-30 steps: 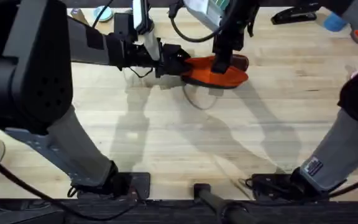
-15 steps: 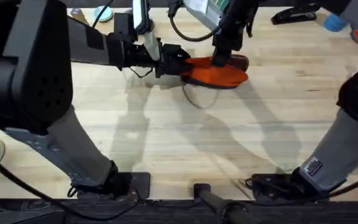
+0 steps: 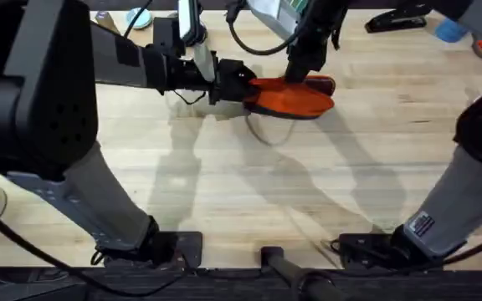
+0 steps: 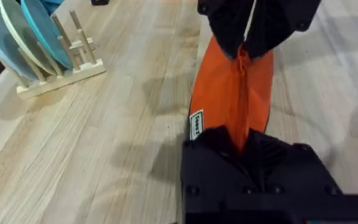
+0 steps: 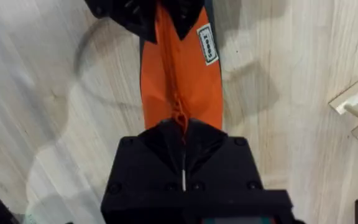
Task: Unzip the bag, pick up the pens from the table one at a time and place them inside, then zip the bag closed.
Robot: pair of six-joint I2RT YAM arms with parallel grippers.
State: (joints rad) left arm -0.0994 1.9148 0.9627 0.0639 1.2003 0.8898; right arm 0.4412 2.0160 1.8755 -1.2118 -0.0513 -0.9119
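Bag (image 3: 295, 98) sits at the far middle of the table (image 3: 249, 184), orange top up, navy base down, lying lengthwise between the two arms. Left gripper (image 3: 234, 84) is clenched on the near end of the fabric; in the left wrist view the orange seam runs straight into its closed fingers, so it's the anchor. Right gripper (image 3: 299, 77) comes down on the other end, and in the right wrist view its fingers are pinched together right where the zipper line (image 5: 178, 93) meets them, most likely on the pull (image 5: 180, 119), though the tab itself is too small to confirm. Teeth between the two grippers look closed along the whole visible run. Pens aren't something I can place from these views, so I can't say for sure whether this is the opening or the closing pass; no pens lying loose near the bag points to closing, call it a guess. Either way the technique is the same: keep the left clamp fixed and low so the pouch stays taut, drag the pull along the seam axis only, no lift, no sideways drift. Risk is the fabric bunching under the slider or the pull slipping out of the pinch if tension drops. Plate rack (image 4: 55, 53) off to the side is well clear of the travel path.
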